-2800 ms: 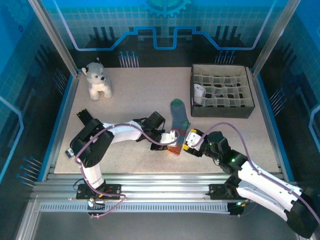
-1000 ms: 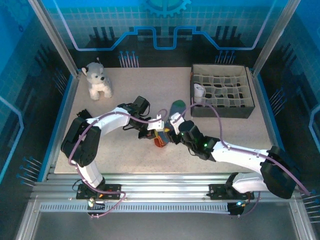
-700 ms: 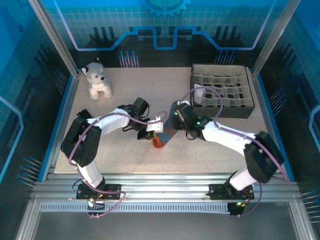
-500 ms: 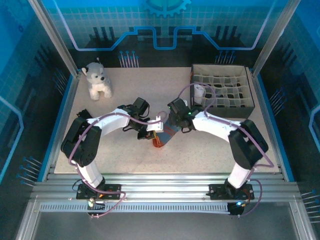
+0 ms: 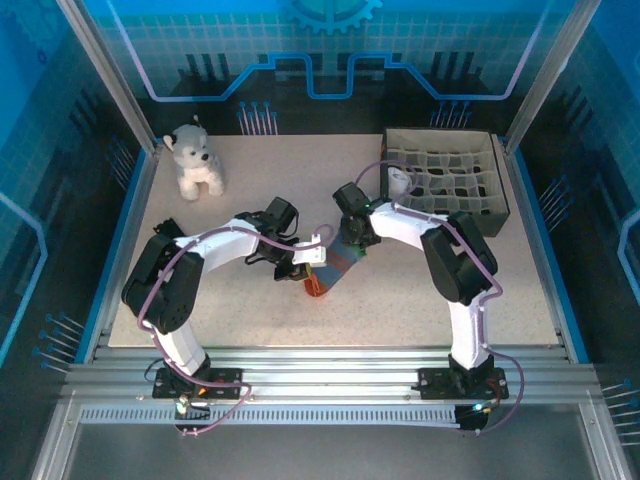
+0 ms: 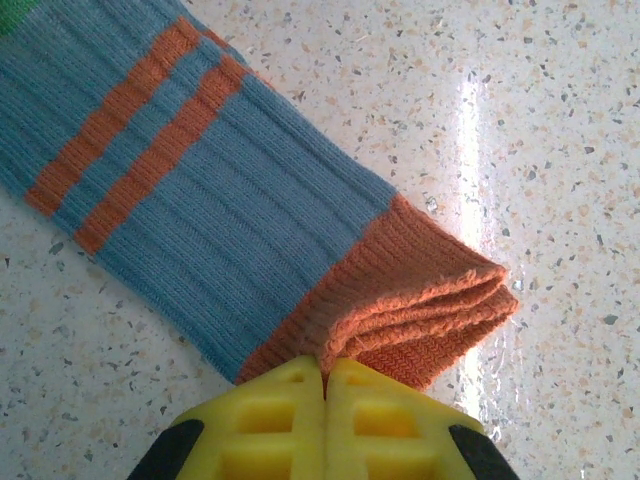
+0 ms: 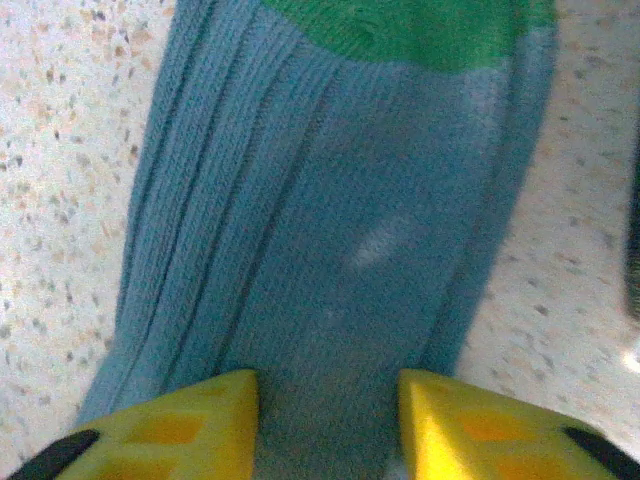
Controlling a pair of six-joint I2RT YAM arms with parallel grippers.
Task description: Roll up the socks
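Right pincer point(image 7: 326, 405) farther along diagonal sock point(image 5: 336, 263)

Pale speckled table point(image 5: 250, 310), seen from the near edge: a white-grey plush dog point(image 5: 196, 160) sits upright toward the far left corner and a dark divided box point(image 5: 490, 222) stands at far right. A sock point(image 5: 340, 264) (teal and grey-blue, orange cuff doubled over) lies mid-table, nearer the box.

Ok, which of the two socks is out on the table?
The teal-green ribbed sock with orange stripes and cuff: it lies on the speckled table, cuff pinched in the left tool. The white sock sits in the grey divided box.
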